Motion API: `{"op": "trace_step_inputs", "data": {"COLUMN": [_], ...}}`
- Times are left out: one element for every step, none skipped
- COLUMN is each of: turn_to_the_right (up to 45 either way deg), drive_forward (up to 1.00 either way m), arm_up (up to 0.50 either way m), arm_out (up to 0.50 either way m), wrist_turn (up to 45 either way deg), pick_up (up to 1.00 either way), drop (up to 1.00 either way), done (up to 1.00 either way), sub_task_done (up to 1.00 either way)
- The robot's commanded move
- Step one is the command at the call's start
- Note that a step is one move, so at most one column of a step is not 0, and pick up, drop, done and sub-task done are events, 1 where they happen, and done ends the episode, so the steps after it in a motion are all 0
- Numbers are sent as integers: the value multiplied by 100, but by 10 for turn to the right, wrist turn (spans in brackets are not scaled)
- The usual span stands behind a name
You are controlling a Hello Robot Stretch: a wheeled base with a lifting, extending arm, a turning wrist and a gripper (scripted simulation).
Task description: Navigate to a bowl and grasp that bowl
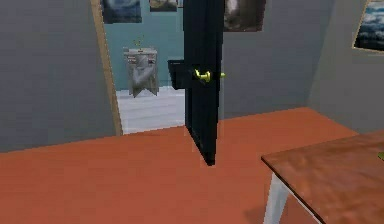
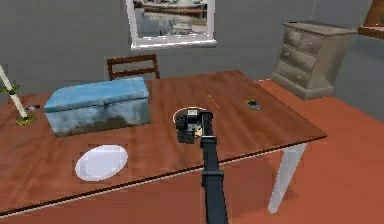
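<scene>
In the arm side view the dark square arm (image 2: 212, 178) is reaching over the brown wooden table (image 2: 285, 128). Its gripper (image 2: 185, 125) is sitting at a white-rimmed round bowl (image 2: 180, 111) near the tabletop's middle. Whether it is holding anything, or how it is set, I cannot tell. A pale blue oblong box (image 2: 97, 105) is lying at the bowl's ten o'clock, a white round plate (image 2: 102, 162) at its eight o'clock. Ahead, a dark door (image 1: 203, 90) is standing open.
</scene>
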Motion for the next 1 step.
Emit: {"op": "trace_step_inputs", "data": {"turn_to_the_right": [0], "drive_forward": [0], "arm_up": [0], "arm_out": [0], "wrist_turn": [0], "pick_up": [100], "drop": [0], "done": [0], "sub_task_done": [0]}}
